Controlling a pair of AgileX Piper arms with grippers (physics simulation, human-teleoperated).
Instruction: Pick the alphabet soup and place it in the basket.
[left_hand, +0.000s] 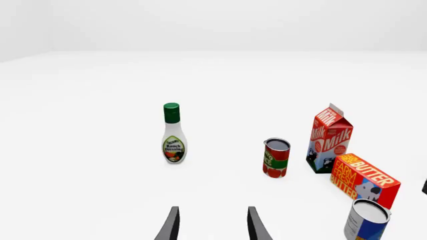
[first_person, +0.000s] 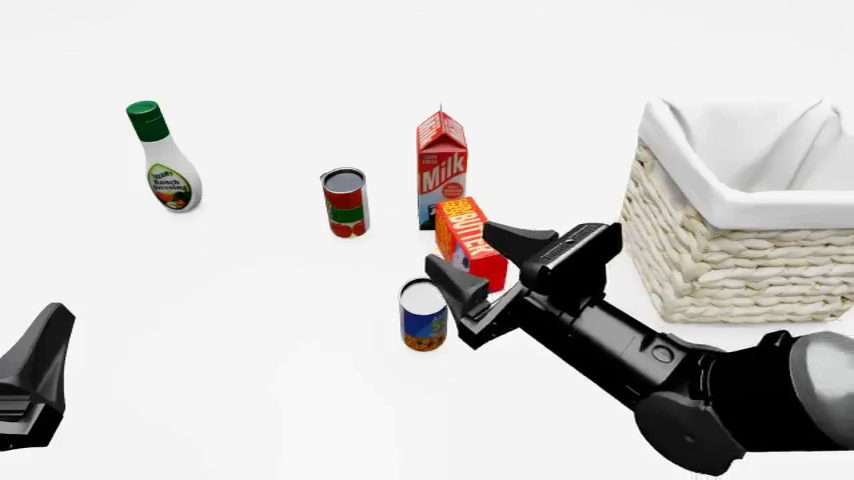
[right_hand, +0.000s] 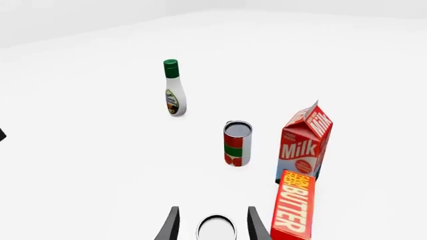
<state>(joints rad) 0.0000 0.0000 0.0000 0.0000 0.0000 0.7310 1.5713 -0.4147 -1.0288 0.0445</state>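
Soup can (first_person: 423, 315) stands upright at lower centre of the front frame, long axis vertical, silver top up, just beside the butter box (first_person: 471, 242); right gripper (first_person: 487, 268) open above it, holding nothing.

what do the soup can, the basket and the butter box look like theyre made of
Alphabet soup: likely metal, going by its silver-white top, wrapped in a blue and orange printed label. Basket: woven off-white wicker, seen in the braided rows on its wall, with a white cloth lining folded over the rim. Butter box: probably printed cardboard, flat-faced with sharp edges, though a render leaves that open.
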